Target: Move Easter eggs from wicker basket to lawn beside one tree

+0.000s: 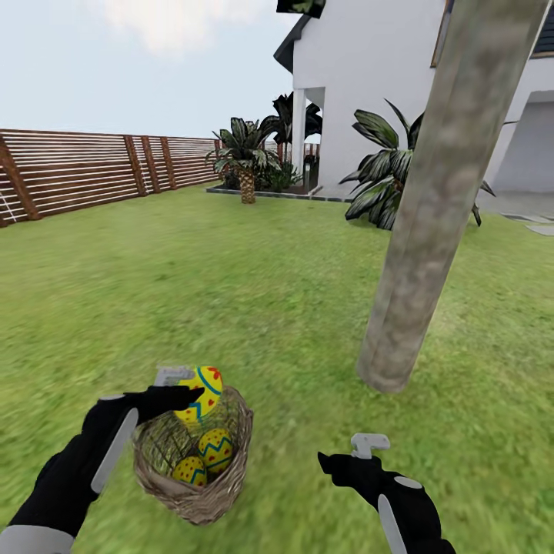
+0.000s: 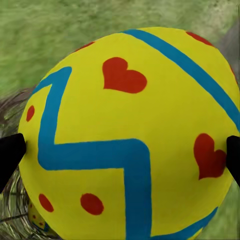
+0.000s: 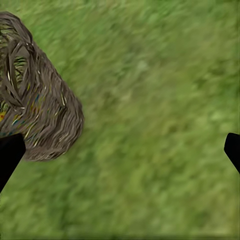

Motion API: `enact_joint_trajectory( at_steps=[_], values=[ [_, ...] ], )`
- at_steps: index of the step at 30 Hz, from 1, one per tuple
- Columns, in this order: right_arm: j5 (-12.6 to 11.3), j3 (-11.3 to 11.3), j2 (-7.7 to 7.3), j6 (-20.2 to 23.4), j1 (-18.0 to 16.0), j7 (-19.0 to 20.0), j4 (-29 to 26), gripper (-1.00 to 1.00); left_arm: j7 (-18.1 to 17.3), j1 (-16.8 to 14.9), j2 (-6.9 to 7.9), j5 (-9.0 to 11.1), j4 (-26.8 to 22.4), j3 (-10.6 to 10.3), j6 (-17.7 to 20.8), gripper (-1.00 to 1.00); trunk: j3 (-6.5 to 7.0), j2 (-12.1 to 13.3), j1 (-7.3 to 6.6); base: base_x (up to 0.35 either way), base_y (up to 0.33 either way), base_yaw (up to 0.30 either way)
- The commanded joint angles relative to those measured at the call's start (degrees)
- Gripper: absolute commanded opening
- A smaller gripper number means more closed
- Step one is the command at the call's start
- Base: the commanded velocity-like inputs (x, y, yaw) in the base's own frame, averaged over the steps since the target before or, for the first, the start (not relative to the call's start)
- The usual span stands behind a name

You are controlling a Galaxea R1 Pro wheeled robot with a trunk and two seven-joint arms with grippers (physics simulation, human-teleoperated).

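Eggs: two in wicker basket (image 1: pixel 223 492), one in left gripper (image 1: pixel 187 388).

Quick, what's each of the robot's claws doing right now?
Left gripper: closed on an Easter egg, held above the wicker basket.
Right gripper: open, empty, over the lawn.

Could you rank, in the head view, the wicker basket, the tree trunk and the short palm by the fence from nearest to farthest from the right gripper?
From the right gripper:
1. Wicker basket, to its left.
2. Tree trunk, ahead, slightly right.
3. Short palm, far across the lawn.
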Motion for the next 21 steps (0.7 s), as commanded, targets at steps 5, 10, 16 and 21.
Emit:
enact_joint_trajectory(
  at_steps=[5,10,16,21],
  values=[
    [-0.29,-0.06,0.02,0.27,-0.03,-0.01,-0.02,1.00,0.00,-0.07,0.12,-0.10,-4.69,1.32,4.56,-1.00,0.85,2.00,-1.11,0.000,0.000,0.000],
    [-0.24,-0.39,-0.05,0.18,-0.03,-0.01,-0.09,1.00,2.19,-0.96,0.14,-0.16,-6.80,1.43,6.31,-1.00,1.74,4.00,-2.21,0.000,0.000,0.000],
    [-0.22,-0.37,-0.07,0.13,-0.03,-0.02,-0.15,1.00,2.79,-2.28,0.20,-0.11,-9.46,1.36,6.38,-1.00,2.01,4.40,-2.43,0.000,0.000,-0.057],
    [-0.27,-0.27,-0.07,0.06,-0.03,0.06,-0.10,1.00,3.04,-2.28,0.13,-0.07,-10.14,1.35,6.07,-1.00,2.30,4.40,-2.43,-0.010,-0.031,-0.208]
  ],
)
